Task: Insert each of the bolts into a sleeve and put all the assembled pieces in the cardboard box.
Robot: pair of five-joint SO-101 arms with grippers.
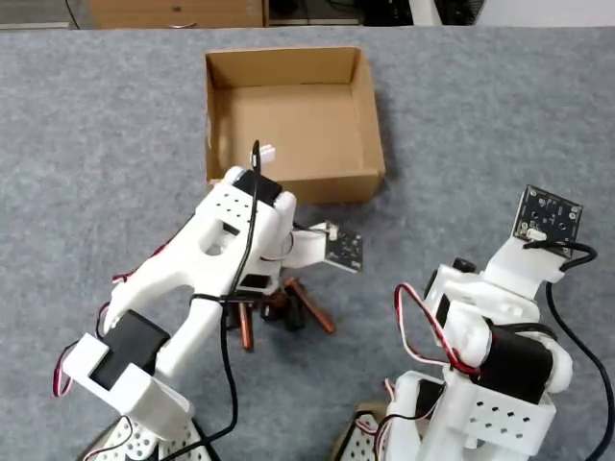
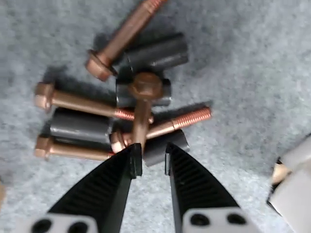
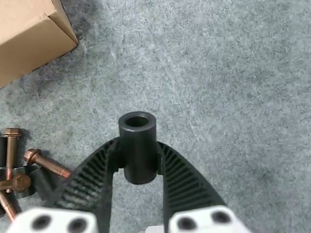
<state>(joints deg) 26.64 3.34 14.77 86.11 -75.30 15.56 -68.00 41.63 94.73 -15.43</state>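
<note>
Copper bolts (image 2: 73, 101) and dark sleeves (image 2: 80, 127) lay piled on the table (image 2: 252, 48) under the left gripper (image 2: 151, 158), its fingers narrowly apart. The right gripper (image 3: 137, 149) had its fingers clamped on an upright sleeve (image 3: 138, 127), bore visible in its wrist view. The high view showed the cardboard box (image 1: 298, 187) beyond.

Desk (image 1: 480, 115) covered in grey, short-pile, felt-like fabric, evenly lit, with soft shadows. Beyond its far edge, at 11 o'clock, a wooden cabinet front (image 1: 173, 12). At 12 to 1 o'clock, a dark cluttered strip (image 1: 375, 10). At 2 o'clock, a pale surface (image 1: 543, 10).
</note>
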